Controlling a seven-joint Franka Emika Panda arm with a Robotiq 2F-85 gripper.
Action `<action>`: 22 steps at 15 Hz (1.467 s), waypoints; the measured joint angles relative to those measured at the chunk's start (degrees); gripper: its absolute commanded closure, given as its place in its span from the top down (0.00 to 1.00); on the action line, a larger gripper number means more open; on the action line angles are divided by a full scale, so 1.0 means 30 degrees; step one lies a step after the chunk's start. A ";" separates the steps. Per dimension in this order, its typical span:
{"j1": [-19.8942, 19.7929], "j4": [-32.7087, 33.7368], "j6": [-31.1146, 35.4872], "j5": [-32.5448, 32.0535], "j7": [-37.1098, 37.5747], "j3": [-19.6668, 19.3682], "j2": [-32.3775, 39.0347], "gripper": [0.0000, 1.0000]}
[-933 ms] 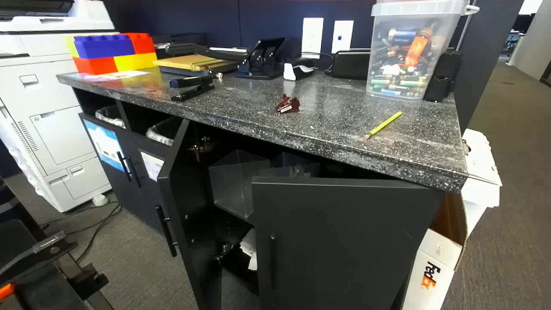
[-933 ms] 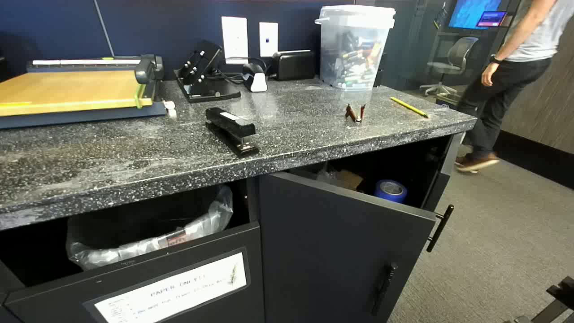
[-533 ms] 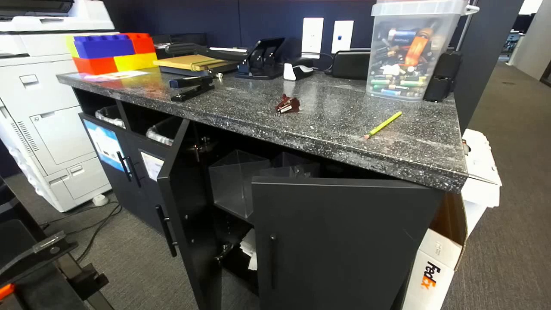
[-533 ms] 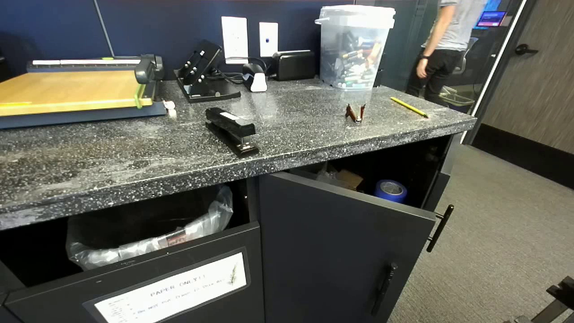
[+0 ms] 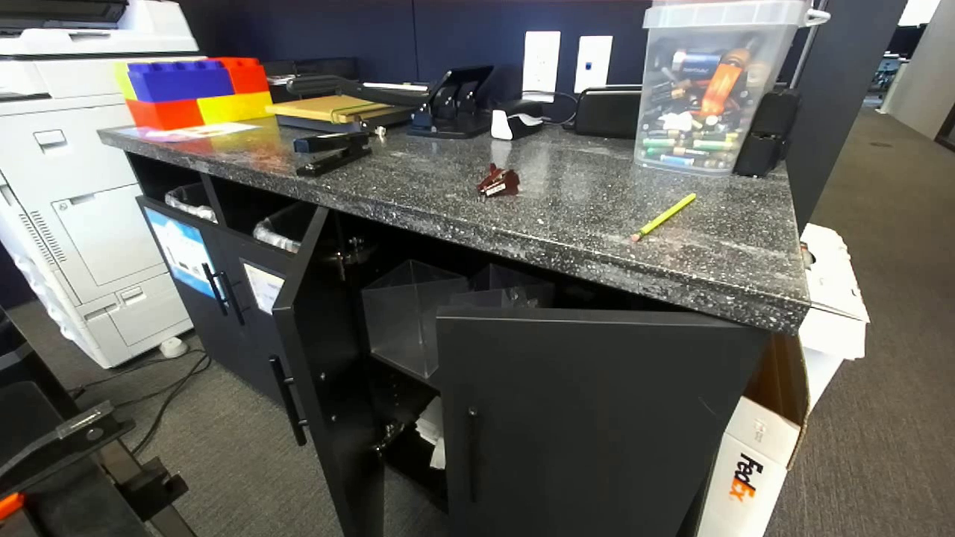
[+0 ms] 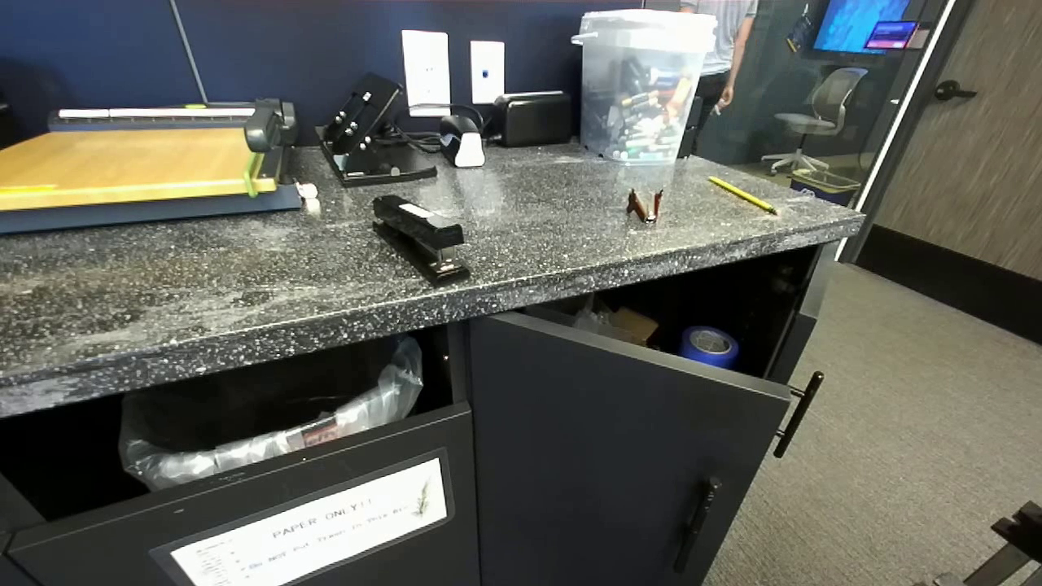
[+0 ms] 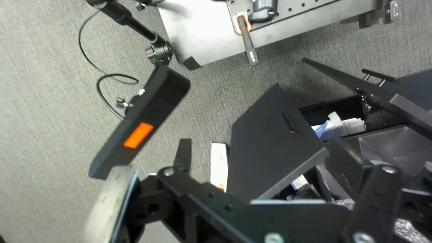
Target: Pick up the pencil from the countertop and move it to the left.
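As both exterior views show, the yellow pencil (image 5: pixel 664 217) lies flat on the speckled worktop (image 5: pixel 574 205), near the slab's end. Its pink eraser (image 5: pixel 636 237) sits toward the front edge. Near it: dark red staple remover (image 5: pixel 498 181). Behind: clear bucket (image 6: pixel 643 81). Well apart: black stapler (image 6: pixel 419 236). Below: cabinet door (image 5: pixel 597 418), ajar. Wrist view: I log my claw (image 7: pixel 263 153) with fingers (image 7: pixel 184 153) spread wide; carpet (image 7: pixel 60 84) and that door show past them.
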 measured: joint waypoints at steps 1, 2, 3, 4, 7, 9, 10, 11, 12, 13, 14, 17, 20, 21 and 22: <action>0.0338 0.0963 -0.0045 0.0071 0.0546 0.0460 0.0811 1.00; 0.0585 0.1940 -0.0047 0.0092 0.0991 0.0826 0.1735 1.00; 0.0779 0.2961 -0.0047 0.0112 0.1348 0.1090 0.2781 1.00; 0.0975 0.4006 -0.0048 0.0151 0.1655 0.1218 0.3926 1.00; 0.1297 0.7029 -0.0053 0.0583 0.2254 0.1260 0.7531 1.00; 0.1344 0.9041 -0.0054 0.1174 0.2554 0.1198 1.0016 1.00; 0.1345 1.0031 -0.0054 0.1557 0.2608 0.1138 1.1211 1.00; 0.1345 1.1090 -0.0056 0.1924 0.2634 0.1065 1.2474 1.00; 0.1344 1.2011 -0.0066 0.2223 0.2655 0.1003 1.3557 1.00; 0.1344 1.2942 -0.0142 0.2533 0.2730 0.0936 1.4642 1.00; 0.1344 1.3893 -0.0320 0.2859 0.2912 0.0865 1.5731 1.00; 0.1339 1.6721 -0.0780 0.4088 0.3714 0.0614 1.8781 1.00; 0.1331 1.9560 -0.0789 0.4675 0.4539 0.0452 2.1512 1.00; 0.1329 2.0495 -0.0788 0.4726 0.4874 0.0392 2.2348 1.00; 0.1328 2.1410 -0.0789 0.4734 0.5227 0.0317 2.3145 1.00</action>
